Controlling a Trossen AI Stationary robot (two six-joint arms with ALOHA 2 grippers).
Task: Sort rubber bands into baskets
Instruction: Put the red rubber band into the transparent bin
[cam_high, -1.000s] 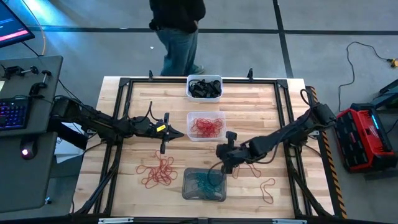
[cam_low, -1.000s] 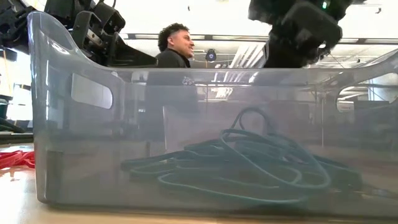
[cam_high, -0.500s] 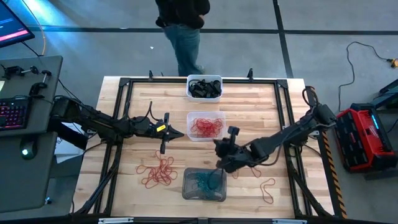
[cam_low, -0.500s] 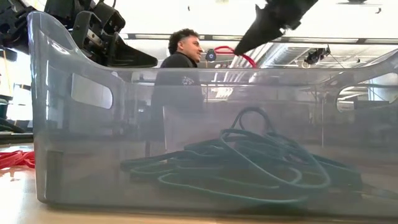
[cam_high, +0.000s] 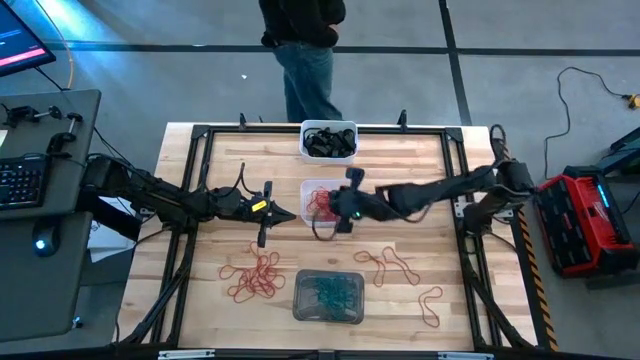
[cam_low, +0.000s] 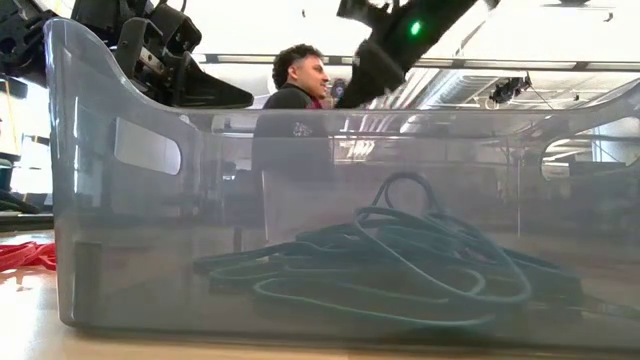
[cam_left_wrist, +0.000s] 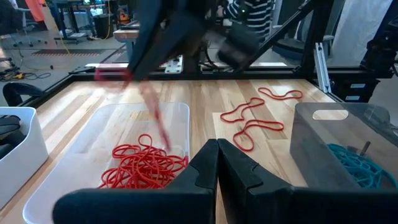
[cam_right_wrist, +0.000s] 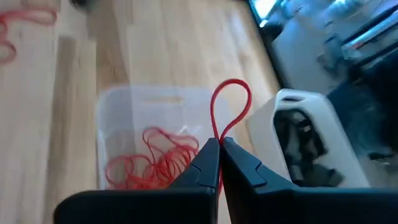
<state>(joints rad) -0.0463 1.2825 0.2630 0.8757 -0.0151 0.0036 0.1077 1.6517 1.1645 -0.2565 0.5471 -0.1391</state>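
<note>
My right gripper (cam_high: 340, 211) hangs over the clear basket (cam_right_wrist: 118, 102) at mid-table, jaws pinched on one red rubber band (cam_right_wrist: 229, 111) looping up from the tips, more red bands (cam_high: 331, 203) below. My left gripper (cam_high: 290, 214) waits just beside that basket, jaws closed on nothing. Loose red bands (cam_high: 255, 276) lie near the grey basket (cam_high: 328, 296) of teal ones.

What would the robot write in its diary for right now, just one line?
right gripper: shut on red rubber band, over clear basket | left gripper: shut, waiting beside it | loose red bands: on table
</note>
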